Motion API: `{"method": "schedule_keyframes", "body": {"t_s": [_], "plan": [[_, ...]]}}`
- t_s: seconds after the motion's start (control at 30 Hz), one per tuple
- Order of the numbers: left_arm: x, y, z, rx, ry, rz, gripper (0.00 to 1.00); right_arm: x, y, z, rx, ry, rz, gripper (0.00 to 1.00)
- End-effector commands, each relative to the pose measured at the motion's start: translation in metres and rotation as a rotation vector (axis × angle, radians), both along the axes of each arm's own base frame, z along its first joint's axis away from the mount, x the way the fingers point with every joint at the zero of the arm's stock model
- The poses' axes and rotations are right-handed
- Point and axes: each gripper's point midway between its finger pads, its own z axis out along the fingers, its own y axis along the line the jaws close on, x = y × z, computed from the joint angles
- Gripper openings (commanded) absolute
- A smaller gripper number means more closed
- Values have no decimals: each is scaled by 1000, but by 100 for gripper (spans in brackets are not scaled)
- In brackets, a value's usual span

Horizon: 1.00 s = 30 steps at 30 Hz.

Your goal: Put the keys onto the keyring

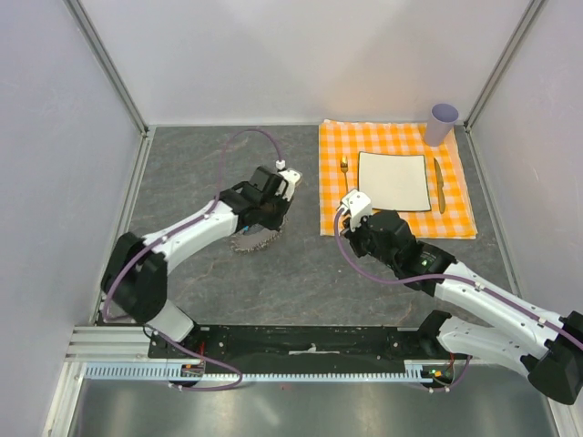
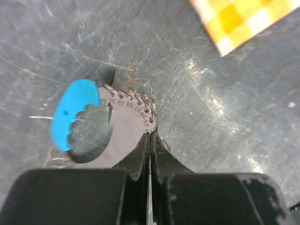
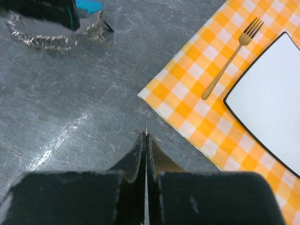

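Observation:
The keyring [image 2: 123, 123] [image 1: 255, 241] is a grey numbered ring plate edged with small wire loops and carries a bright-blue tag [image 2: 70, 112]. It is held up over the grey table [image 1: 301, 273] by the left arm and shows at the top left of the right wrist view [image 3: 51, 40]. My left gripper [image 2: 150, 134] is shut on its wire-looped rim. My right gripper [image 3: 146, 136] is shut near the cloth's corner, well above the table. A thin metal sliver, a key [image 3: 146, 128] seen edge-on, sticks out between its tips. No other keys show.
An orange check cloth [image 1: 339, 202] lies at the back right with a white plate [image 1: 393, 180], a fork [image 1: 344, 171] and a knife [image 1: 438, 185] on it. A lilac cup [image 1: 442, 123] stands at its far corner. Walls close in three sides.

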Motion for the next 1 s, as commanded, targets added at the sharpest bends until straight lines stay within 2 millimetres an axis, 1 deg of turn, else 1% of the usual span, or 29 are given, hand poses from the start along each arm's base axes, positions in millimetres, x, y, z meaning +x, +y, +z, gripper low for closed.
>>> {"method": "schedule_keyframes", "body": {"t_s": [0.0, 0.03, 0.13, 0.17, 0.23, 0.27, 0.3, 0.37, 0.4, 0.43, 0.5, 0.53, 0.57, 0.63, 0.7, 0.73, 0.83, 0.97], "plan": [[-7, -5, 66, -79, -180, -170, 2, -6, 16, 18, 78, -39, 91, 0], [-11, -4, 82, -95, -227, -214, 2, -9, 19, 21, 89, -48, 114, 0], [-25, -5, 101, -129, -287, -314, 2, -18, 25, 38, 144, -83, 181, 0], [-32, -3, 114, -151, -325, -335, 2, -21, 25, 48, 165, -109, 196, 0], [-43, -5, 124, -182, -357, -401, 2, -31, 31, 58, 198, -119, 260, 0], [-50, -4, 137, -205, -396, -424, 2, -35, 31, 65, 212, -135, 280, 0], [-53, -3, 143, -211, -424, -449, 2, -37, 32, 69, 221, -144, 295, 0], [-65, -5, 150, -240, -446, -509, 2, -45, 36, 77, 221, -155, 349, 0], [-72, -4, 162, -250, -500, -548, 2, -47, 37, 78, 217, -153, 366, 0], [-79, -5, 163, -270, -508, -583, 2, -49, 38, 80, 211, -153, 381, 0], [-87, -3, 176, -277, -574, -621, 2, -53, 40, 83, 184, -144, 426, 0], [-91, -5, 178, -289, -587, -643, 2, -54, 42, 90, 182, -150, 441, 0], [-95, -6, 180, -298, -593, -657, 2, -57, 45, 85, 171, -125, 468, 0], [-103, -10, 184, -326, -603, -700, 2, -61, 49, 90, 168, -130, 510, 0], [-110, -14, 182, -338, -602, -736, 2, -68, 57, 95, 181, -126, 572, 0], [-114, -16, 182, -350, -598, -753, 2, -67, 60, 96, 173, -129, 592, 0], [-125, -24, 184, -399, -601, -806, 2, -68, 66, 95, 157, -128, 634, 0], [-130, -29, 186, -440, -614, -827, 2, -72, 73, 89, 151, -110, 685, 0]]}}
